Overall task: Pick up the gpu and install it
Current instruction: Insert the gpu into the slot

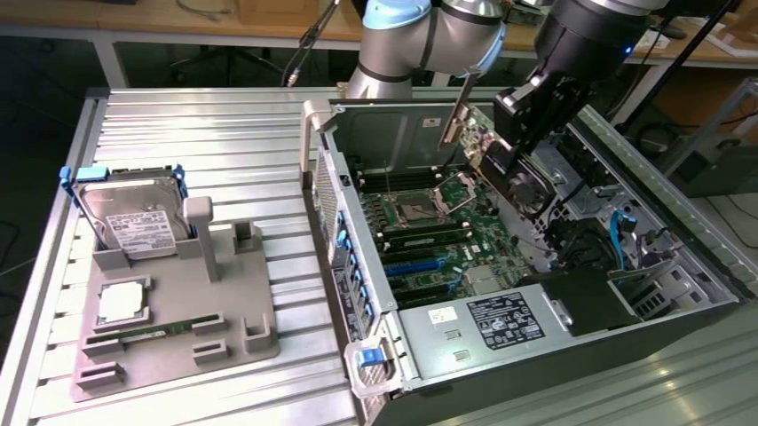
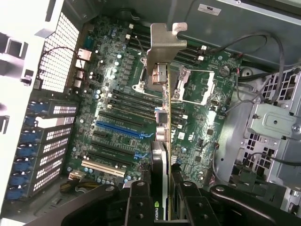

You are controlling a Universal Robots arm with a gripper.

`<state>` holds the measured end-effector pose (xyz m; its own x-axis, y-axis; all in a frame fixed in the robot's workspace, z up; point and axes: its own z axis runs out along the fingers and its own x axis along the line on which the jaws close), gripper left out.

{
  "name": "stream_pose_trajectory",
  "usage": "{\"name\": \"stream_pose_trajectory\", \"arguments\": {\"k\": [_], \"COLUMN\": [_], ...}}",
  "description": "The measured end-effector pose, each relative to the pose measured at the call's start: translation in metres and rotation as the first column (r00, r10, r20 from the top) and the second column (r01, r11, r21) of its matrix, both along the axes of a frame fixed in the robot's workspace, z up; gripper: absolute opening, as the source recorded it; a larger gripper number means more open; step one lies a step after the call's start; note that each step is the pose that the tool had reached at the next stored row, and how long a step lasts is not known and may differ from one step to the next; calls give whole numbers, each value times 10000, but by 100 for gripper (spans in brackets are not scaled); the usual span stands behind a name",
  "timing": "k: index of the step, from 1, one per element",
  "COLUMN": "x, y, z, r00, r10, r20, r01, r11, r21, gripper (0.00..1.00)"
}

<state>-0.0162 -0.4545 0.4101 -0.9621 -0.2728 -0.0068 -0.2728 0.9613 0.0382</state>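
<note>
Transport step, judged: installation not yet done. Open computer case (image 1: 397, 133) below gripper (image 2: 164, 195), motherboard (image 2: 117, 84) directly beneath. Gripper clamped on gpu (image 2: 160, 162), card edge-on between jaws, silvery bracket (image 2: 164, 44) at end farthest from grip, apparently above board. Blue slot (image 2: 120, 129) just beside card's line; seating likely calls for edge aligned over slot and a straight press.

Soft overhead light brightens the ribbed table (image 1: 201, 133) at the exterior view's left; the computer case (image 1: 403, 133) is shadowed inside. In the wrist view its perforated wall (image 2: 61, 52) glares white and the gpu (image 2: 162, 52) shines pale.
</note>
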Motion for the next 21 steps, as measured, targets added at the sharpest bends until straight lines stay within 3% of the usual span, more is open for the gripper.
{"name": "stream_pose_trajectory", "arguments": {"k": [10,21], "x": [0,0], "y": [0,0], "z": [0,0], "r00": [10000,9986], "r10": [10,530], "r20": [0,0], "r01": [-10,-530], "r11": [10000,9986], "r21": [0,0], "gripper": [27,27]}}
